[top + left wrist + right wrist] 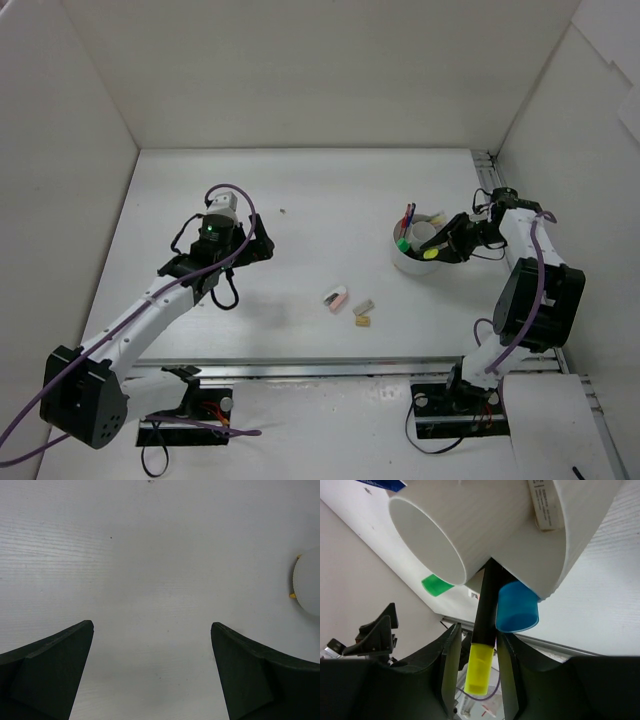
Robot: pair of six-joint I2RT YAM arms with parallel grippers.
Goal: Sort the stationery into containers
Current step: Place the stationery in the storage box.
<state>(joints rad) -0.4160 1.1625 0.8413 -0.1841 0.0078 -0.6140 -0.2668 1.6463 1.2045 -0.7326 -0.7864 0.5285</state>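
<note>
The white tub (pixel 412 265) stands right of centre, holding pens and highlighters with green (pixel 402 243) and yellow (pixel 430 253) ends. My right gripper (pixel 436 243) reaches over its rim. In the right wrist view the jaws (pixel 478 630) stand slightly parted on either side of the yellow-ended black highlighter (pixel 483 610), which leans into the tub (pixel 580 525) beside the smaller cup (pixel 435 535), a blue cap (pixel 516 607) and a green cap (pixel 436 584). Pink (pixel 336 298), grey (pixel 364 306) and tan (pixel 362 321) erasers lie on the table. My left gripper (pixel 262 243) (pixel 152 625) hangs open and empty.
White walls close in the table on the left, back and right. A metal rail (pixel 300 368) runs along the near edge. In the left wrist view the tub's side (pixel 309 582) shows at the right edge.
</note>
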